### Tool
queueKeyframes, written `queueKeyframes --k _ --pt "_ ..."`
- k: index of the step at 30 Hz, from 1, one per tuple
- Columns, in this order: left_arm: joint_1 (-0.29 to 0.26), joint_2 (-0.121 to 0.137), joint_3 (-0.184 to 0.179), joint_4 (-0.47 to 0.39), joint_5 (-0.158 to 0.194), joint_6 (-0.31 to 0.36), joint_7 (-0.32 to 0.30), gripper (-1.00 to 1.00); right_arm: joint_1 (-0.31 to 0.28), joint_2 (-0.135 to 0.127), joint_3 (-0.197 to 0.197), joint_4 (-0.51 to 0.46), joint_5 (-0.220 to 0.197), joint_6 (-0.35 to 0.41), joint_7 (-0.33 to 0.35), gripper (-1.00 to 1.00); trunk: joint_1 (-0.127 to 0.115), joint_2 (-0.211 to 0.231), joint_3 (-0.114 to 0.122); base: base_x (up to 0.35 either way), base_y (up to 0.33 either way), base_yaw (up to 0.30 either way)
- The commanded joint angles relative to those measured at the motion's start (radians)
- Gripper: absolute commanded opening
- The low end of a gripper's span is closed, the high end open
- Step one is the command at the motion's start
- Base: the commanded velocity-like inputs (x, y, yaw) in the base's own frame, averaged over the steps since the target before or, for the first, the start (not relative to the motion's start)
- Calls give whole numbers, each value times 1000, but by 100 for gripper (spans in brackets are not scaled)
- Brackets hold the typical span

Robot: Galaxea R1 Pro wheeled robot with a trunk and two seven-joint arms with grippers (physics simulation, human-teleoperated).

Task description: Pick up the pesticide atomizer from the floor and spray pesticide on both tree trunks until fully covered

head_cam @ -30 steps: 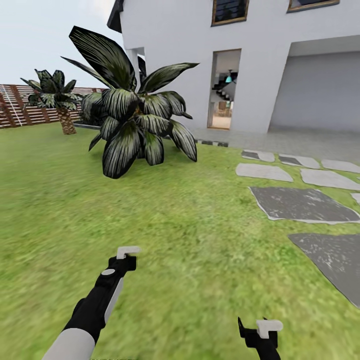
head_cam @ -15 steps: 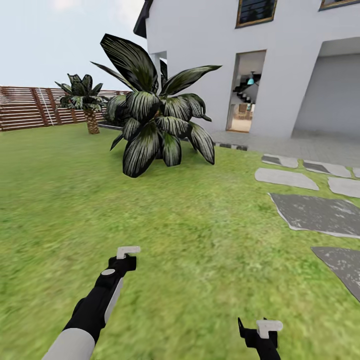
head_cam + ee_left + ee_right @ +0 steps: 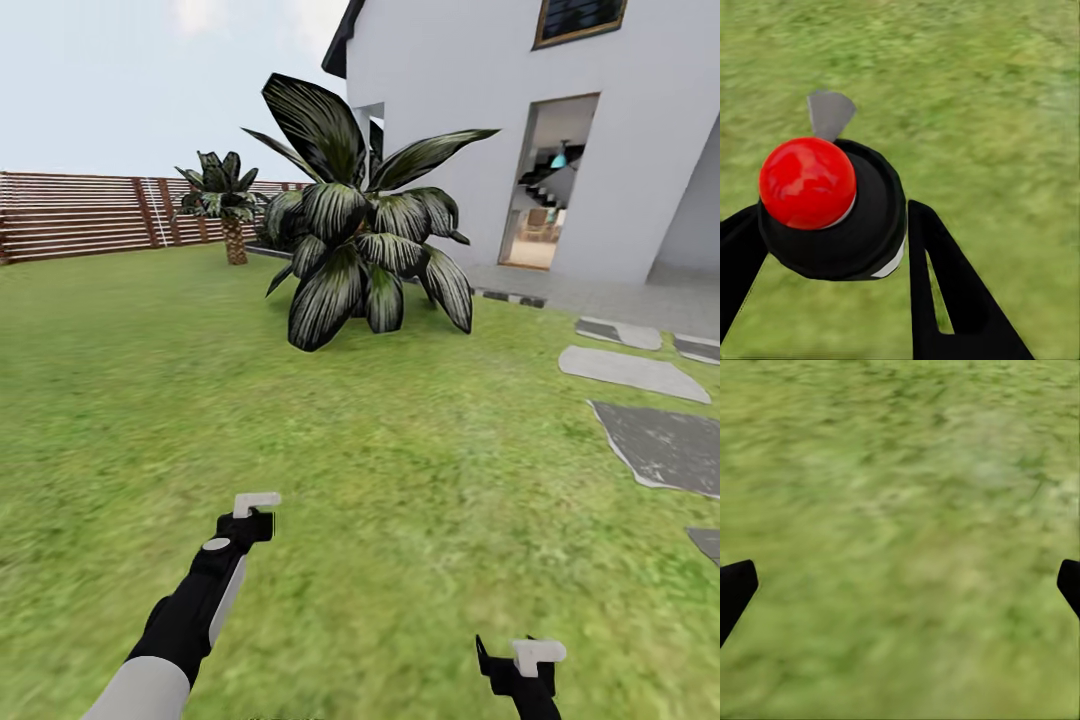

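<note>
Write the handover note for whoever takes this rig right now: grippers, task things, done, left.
Left gripper: shut on the atomizer, a black body with a red knob, held over the lawn.
Right gripper: open, nothing between the fingers, grass beneath.
Ahead: a broad-leaved plant, a short palm by the fence, the white house, stepping stones.
Done: atomizer picked up.
Left: find both pale-trunked trees and spray each trunk fully.
</note>
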Motion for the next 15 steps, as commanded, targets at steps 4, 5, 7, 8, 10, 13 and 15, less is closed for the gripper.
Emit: queueKeyframes --k 4,5,7,8,10,13,15 --pt "0 0 0 0 0 0 0 -100 0 0 0 0 0 0 0 100 0 0 0 0 0 280" --pt "0 0 0 0 0 0 0 -100 0 0 0 0 0 0 0 100 0 0 0 0 0 280" --pt "0 0 0 0 0 0 0 -100 0 0 0 0 0 0 0 100 0 0 0 0 0 280" --pt "0 0 0 0 0 0 0 -100 0 0 0 0 0 0 0 100 0 0 0 0 0 280" --pt "0 0 0 0 0 0 0 -100 0 0 0 0 0 0 0 100 0 0 0 0 0 280" --pt "0 0 0 0 0 0 0 -100 0 0 0 0 0 0 0 100 0 0 0 0 0 280" --pt "0 0 0 0 0 0 0 -100 0 0 0 0 0 0 0 100 0 0 0 0 0 280"
